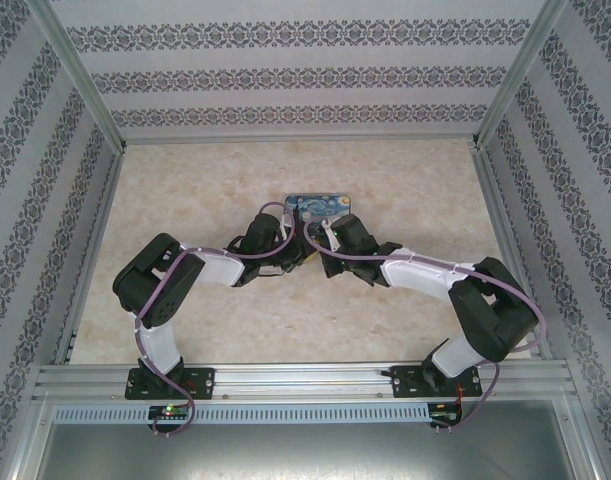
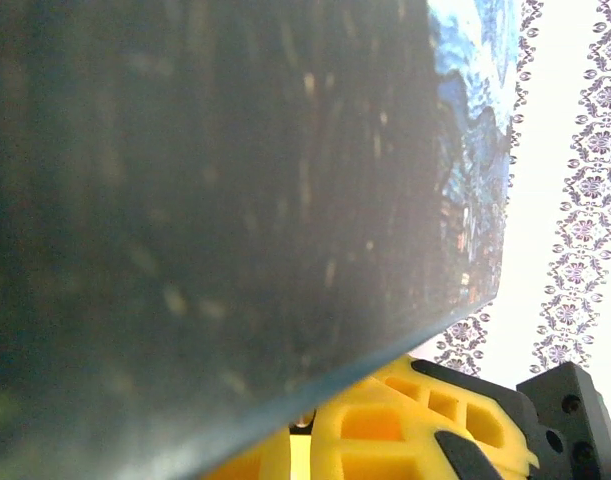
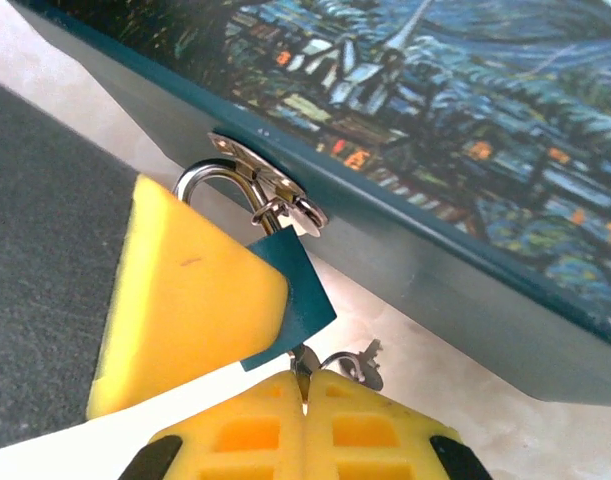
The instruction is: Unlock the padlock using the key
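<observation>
A small teal padlock (image 3: 303, 292) hangs by its silver shackle (image 3: 199, 178) from the hasp (image 3: 247, 166) on the front of the blue-and-yellow swirl-painted box (image 3: 455, 130). A yellow finger (image 3: 190, 290) of my left gripper (image 2: 303, 432) covers the padlock's side, and that gripper looks shut on it. Directly below, my right gripper (image 3: 305, 388) is shut on the key (image 3: 307, 358). The key's thin blade points up into the bottom of the padlock. From above, both grippers (image 1: 300, 255) meet at the box's (image 1: 320, 207) near edge.
A ring with a second small key (image 3: 365, 364) dangles beside the held key, over the marble tabletop (image 3: 425, 390). The box's dark side wall (image 2: 225, 180) sits right against the left wrist camera. Patterned walls (image 1: 305, 75) and metal posts fence the table.
</observation>
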Controlling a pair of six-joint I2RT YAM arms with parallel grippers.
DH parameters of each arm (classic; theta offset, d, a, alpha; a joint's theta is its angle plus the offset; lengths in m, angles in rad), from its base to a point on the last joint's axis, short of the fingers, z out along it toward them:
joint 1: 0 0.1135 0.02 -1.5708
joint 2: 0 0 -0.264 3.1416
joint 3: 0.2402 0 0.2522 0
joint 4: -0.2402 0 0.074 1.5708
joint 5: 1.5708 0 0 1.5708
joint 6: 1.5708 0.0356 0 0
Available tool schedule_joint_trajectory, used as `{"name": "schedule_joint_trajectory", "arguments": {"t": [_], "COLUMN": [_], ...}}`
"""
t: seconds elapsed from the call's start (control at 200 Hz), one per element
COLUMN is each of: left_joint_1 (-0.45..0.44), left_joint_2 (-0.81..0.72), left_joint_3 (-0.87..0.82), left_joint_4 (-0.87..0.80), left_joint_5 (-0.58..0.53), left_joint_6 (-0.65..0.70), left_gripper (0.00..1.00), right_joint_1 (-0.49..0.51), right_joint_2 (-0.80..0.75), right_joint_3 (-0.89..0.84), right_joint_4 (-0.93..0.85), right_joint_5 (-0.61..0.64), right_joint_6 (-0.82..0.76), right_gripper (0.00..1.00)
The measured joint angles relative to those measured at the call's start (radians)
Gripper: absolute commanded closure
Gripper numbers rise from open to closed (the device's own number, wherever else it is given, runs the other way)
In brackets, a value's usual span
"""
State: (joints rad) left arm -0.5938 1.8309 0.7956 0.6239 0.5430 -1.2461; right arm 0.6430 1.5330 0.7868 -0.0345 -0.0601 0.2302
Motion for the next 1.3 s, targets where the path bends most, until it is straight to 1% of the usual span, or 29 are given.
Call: {"name": "schedule_joint_trajectory", "arguments": {"t": [0.015, 0.14, 0.3, 0.395, 0.54, 0.719, 0.829, 0.939, 0.999, 1.164, 1.299], "left_joint_1": [0.000, 0.000, -0.001, -0.001, -0.002, -0.003, -0.006, -0.008, -0.008, -0.007, -0.006], "left_joint_2": [-0.002, -0.007, -0.021, -0.037, -0.056, -0.057, -0.058, -0.074, -0.098, -0.196, -0.268], "left_joint_3": [0.000, 0.003, 0.021, 0.034, 0.041, 0.041, 0.041, 0.035, 0.031, 0.016, 0.016], "left_joint_4": [-0.002, -0.030, -0.123, -0.192, -0.269, -0.319, -0.324, -0.329, -0.336, -0.386, -0.426], "left_joint_5": [0.000, 0.000, -0.002, -0.005, -0.007, -0.013, -0.013, -0.021, -0.025, -0.067, -0.085], "left_joint_6": [0.002, 0.017, 0.072, 0.118, 0.172, 0.208, 0.221, 0.229, 0.237, 0.262, 0.288], "left_gripper": [1.00, 1.00, 1.00, 0.96, 0.89, 0.79, 0.70, 0.59, 0.53, 0.32, 0.19], "right_joint_1": [-0.005, -0.037, -0.085, -0.098, -0.095, -0.095, -0.095, -0.095, -0.095, -0.111, -0.151], "right_joint_2": [-0.005, -0.085, -0.202, -0.232, -0.233, -0.191, -0.160, -0.126, -0.103, -0.049, -0.002], "right_joint_3": [-0.002, -0.042, -0.134, -0.182, -0.252, -0.293, -0.293, -0.290, -0.285, -0.251, -0.192], "right_joint_4": [0.002, 0.029, 0.092, 0.129, 0.216, 0.337, 0.389, 0.427, 0.440, 0.465, 0.470], "right_joint_5": [-0.011, -0.087, -0.153, -0.175, -0.214, -0.230, -0.230, -0.230, -0.230, -0.238, -0.251], "right_joint_6": [0.007, 0.064, 0.164, 0.241, 0.365, 0.501, 0.548, 0.581, 0.595, 0.624, 0.632], "right_gripper": [0.58, 0.47, 0.41, 0.41, 0.40, 0.40, 0.39, 0.39, 0.39, 0.39, 0.40]}}
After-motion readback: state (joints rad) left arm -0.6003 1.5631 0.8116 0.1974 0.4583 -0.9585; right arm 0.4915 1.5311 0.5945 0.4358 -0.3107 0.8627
